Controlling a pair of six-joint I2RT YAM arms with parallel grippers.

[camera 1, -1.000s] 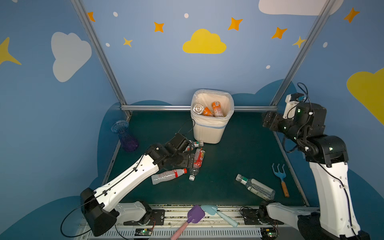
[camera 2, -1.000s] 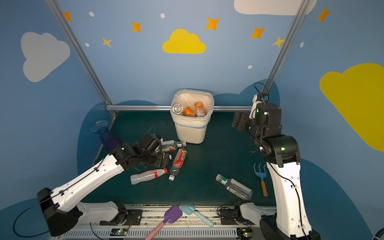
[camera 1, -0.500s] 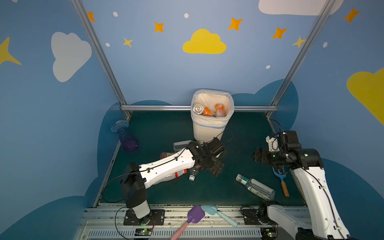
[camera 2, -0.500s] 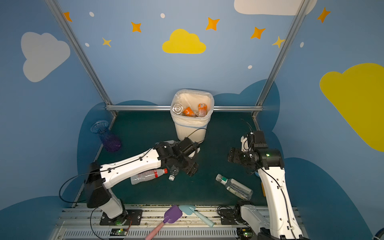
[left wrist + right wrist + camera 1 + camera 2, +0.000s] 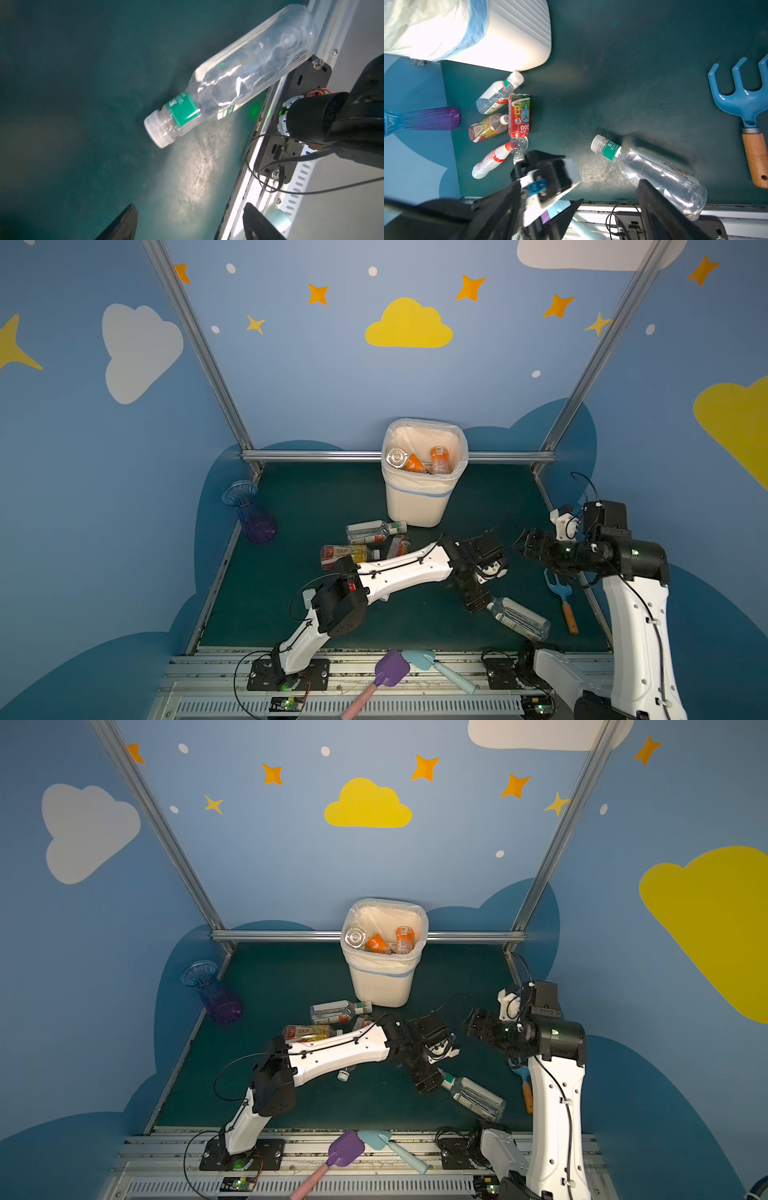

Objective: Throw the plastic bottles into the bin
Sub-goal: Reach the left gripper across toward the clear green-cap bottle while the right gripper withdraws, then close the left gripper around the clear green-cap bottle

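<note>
From above, the left arm had swung away from the heap of bottles [image 5: 365, 543] near the foot of the bin [image 5: 415, 506] and reached across the middle. In both top views the left hand [image 5: 428, 1083] now sat low at the cap end of the clear bottle [image 5: 473, 1098], which lay on its side on the green surface [image 5: 311, 497] at the front right. The right arm, raised at the back a second before, had come down. The right hand [image 5: 524, 546] hung over the surface, pointing toward the middle and apart from any bottle. A few orange bottles [image 5: 436, 458] already lay in the bin.

From the left wrist, the clear bottle [image 5: 239, 79] lay just ahead, its base toward the front rail [image 5: 324, 41]. The left hand [image 5: 189, 220] had its jaws apart with nothing between them and was not yet round the bottle.

From the right wrist, the right hand [image 5: 579, 187] stood wide and empty. The left hand [image 5: 546, 176] was near the clear bottle's [image 5: 650, 168] cap, and the heap of bottles [image 5: 508, 116] lay untouched beside the bin [image 5: 517, 41].

I took it that the left arm had switched to this lone bottle and the grasp was still to come. Most of the job remained, and the two arms were crowding each other.
</note>
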